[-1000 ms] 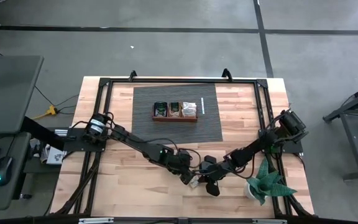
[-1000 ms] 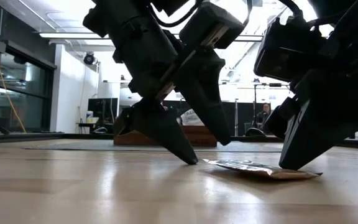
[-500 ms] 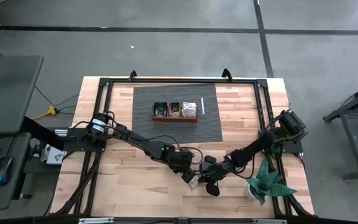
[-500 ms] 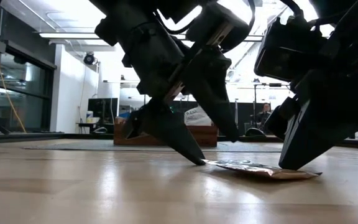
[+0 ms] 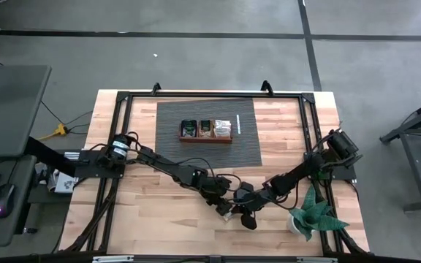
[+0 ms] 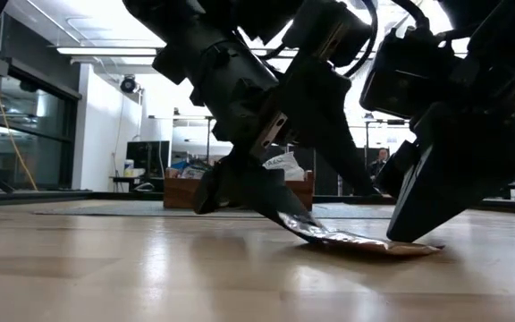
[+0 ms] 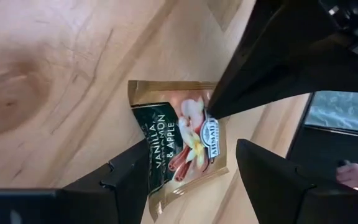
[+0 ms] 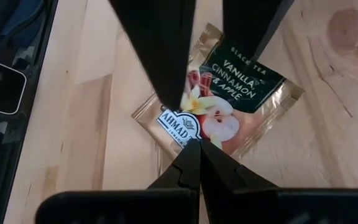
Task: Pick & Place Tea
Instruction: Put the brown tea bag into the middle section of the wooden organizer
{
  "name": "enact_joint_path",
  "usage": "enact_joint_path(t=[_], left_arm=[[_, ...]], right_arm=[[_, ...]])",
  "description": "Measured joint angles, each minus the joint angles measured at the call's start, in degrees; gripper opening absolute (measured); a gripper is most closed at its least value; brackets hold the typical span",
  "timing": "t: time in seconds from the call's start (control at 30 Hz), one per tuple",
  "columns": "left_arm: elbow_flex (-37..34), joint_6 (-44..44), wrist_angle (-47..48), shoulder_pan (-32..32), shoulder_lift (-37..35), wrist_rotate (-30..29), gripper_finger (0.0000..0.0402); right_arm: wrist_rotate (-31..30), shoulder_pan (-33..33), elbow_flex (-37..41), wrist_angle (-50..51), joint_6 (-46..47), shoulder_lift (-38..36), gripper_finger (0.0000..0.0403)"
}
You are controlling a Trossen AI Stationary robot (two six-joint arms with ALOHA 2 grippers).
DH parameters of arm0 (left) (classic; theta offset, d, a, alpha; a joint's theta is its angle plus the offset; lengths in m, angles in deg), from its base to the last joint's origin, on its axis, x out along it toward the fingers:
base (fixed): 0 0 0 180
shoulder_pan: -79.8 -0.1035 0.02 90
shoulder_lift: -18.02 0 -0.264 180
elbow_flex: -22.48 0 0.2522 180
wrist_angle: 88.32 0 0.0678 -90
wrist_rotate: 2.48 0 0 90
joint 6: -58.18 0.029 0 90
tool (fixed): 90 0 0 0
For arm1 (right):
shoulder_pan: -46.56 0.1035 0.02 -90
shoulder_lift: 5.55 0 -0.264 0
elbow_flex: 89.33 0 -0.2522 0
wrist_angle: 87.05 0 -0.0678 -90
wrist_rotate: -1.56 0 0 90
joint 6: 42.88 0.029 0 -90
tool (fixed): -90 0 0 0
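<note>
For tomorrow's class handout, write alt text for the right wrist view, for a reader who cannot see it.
A square tea sachet labelled vanilla, cinnamon and apple black tea lies on the pale wooden table. The right gripper, shut, presses its tips on the sachet's near edge. The left gripper, open, comes in from the far side, with one finger on the sachet.

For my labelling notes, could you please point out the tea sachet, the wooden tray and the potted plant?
tea sachet (image 8: 219, 109): right wrist view, printed face.
wooden tray (image 5: 205, 139): high view, front wall.
potted plant (image 5: 317, 213): high view, leaves.
</note>
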Motion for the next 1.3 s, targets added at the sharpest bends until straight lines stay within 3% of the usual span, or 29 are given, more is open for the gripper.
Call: enact_joint_path(t=[0.2, 0.33, 0.67, 1.0, 1.3], left_arm=[[0.0, 0.0, -1.0, 0.0, 0.3, 1.8, 0.023], [0.0, 0.1, -1.4, 0.0, 0.5, 2.4, 0.0203], [-0.1, 2.4, 0.1, -0.4, 0.8, 6.5, 0.0015], [-0.1, 3.3, 1.0, -0.3, 0.8, 6.8, 0.0002], [-0.1, 6.8, 1.9, -0.9, 0.7, 6.8, 0.0]], right_arm=[[-0.2, 0.0, 0.0, 0.0, -0.1, 0.0, 0.0], [-0.2, 0.0, 0.0, 0.0, -0.1, 0.0, 0.0], [-0.5, -0.1, 0.0, 0.0, -0.1, 0.0, 0.0], [2.6, -0.1, 0.2, -3.6, -1.4, -1.3, 0.0017], [5.2, -2.3, 0.2, 7.2, -1.4, -12.6, 0.0061]])
